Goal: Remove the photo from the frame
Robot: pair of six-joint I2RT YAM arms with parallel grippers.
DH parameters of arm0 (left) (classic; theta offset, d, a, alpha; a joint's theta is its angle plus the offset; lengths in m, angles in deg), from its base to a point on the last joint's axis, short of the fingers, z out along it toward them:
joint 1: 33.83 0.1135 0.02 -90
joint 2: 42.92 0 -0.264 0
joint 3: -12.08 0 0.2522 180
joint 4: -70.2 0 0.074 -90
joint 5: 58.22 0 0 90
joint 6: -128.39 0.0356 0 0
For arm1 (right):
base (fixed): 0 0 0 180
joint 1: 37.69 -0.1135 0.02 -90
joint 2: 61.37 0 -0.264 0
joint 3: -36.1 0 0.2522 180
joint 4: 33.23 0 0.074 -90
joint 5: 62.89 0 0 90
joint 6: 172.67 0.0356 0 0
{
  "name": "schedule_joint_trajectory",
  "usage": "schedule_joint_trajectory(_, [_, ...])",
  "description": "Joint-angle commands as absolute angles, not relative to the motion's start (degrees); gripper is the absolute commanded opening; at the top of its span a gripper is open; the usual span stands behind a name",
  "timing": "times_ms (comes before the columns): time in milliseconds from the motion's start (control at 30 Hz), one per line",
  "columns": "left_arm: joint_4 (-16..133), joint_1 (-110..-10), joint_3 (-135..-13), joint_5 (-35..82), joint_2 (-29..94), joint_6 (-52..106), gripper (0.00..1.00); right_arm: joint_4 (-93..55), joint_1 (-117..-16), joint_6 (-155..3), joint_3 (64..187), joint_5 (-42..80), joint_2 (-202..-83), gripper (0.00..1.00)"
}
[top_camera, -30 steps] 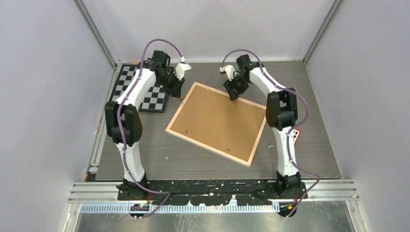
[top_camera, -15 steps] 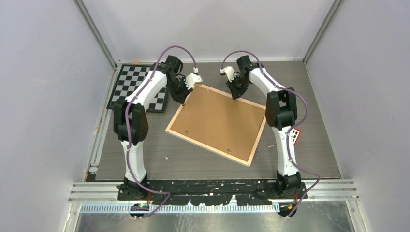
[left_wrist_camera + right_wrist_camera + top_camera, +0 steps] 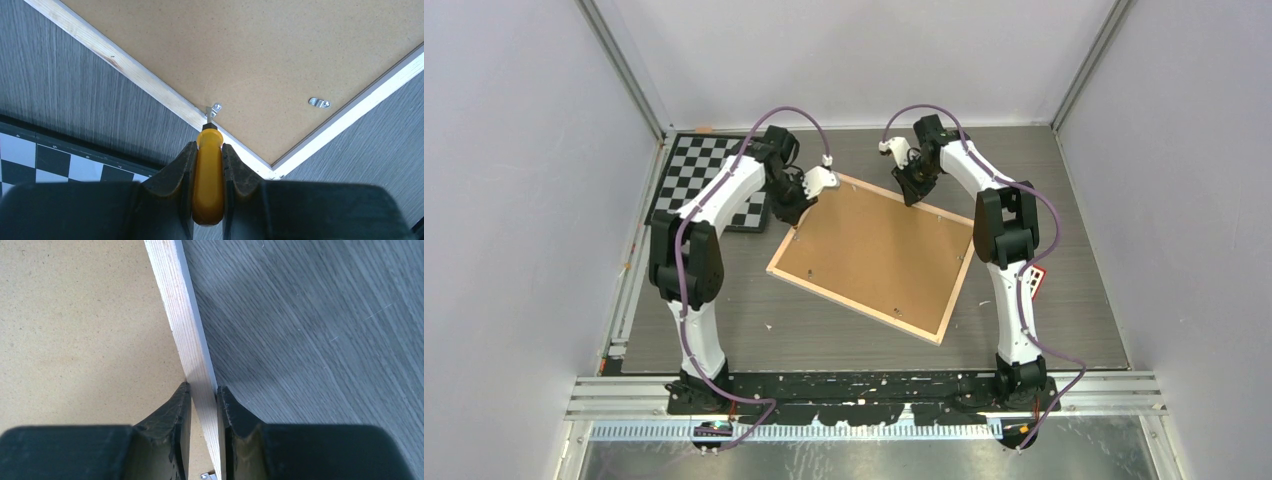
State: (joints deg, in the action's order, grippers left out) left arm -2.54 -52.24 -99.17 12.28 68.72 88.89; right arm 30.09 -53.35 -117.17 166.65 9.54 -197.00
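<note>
Brown fibreboard is facing up: the frame (image 3: 871,255) is lying face-down, centre-far on the table (image 3: 1064,300).
Your left gripper (image 3: 209,148) is pinching a yellow screwdriver (image 3: 208,172), tip at a metal clip (image 3: 216,107) on the frame's left edge; your right gripper (image 3: 202,390) is clamping the far rim.

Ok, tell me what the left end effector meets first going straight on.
The yellow screwdriver in the left end effector meets the small metal tab on the frame first; its tip seems to touch it.

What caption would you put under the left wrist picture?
Left pincer holds a yellow-handled tool, its tip at a metal clip on the back of the frame.
</note>
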Motion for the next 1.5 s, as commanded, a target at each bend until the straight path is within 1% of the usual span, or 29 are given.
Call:
schedule_joint_trajectory(0, [-1.11,-52.68,-96.55,13.81,65.51,90.86,0.00,28.57,-53.65,-113.35,165.63,11.02,-196.41,0.01])
schedule_joint_trajectory(200, [0.96,-52.90,-94.23,15.20,63.76,90.99,0.00,28.86,-53.65,-113.14,165.61,11.28,-196.41,0.01])
schedule_joint_trajectory(567, [4.66,-53.60,-93.74,17.82,63.71,89.73,0.00,29.14,-53.99,-112.56,165.53,11.12,-196.69,0.01])
schedule_joint_trajectory(733, [1.24,-53.60,-92.22,16.03,62.58,94.18,0.00,28.88,-53.99,-112.47,165.48,11.02,-196.79,0.01])
schedule_joint_trajectory(900, [-5.74,-54.10,-93.13,14.65,63.25,97.92,0.00,28.45,-53.95,-112.55,165.71,11.02,-196.97,0.01])
schedule_joint_trajectory(1167, [-10.50,-55.31,-93.20,11.86,63.86,98.35,0.00,28.44,-54.00,-112.80,165.70,10.93,-197.16,0.01])
schedule_joint_trajectory(1467, [-17.71,-55.54,-96.42,7.85,65.51,98.53,0.00,28.28,-54.03,-112.99,165.70,11.02,-197.16,0.00])
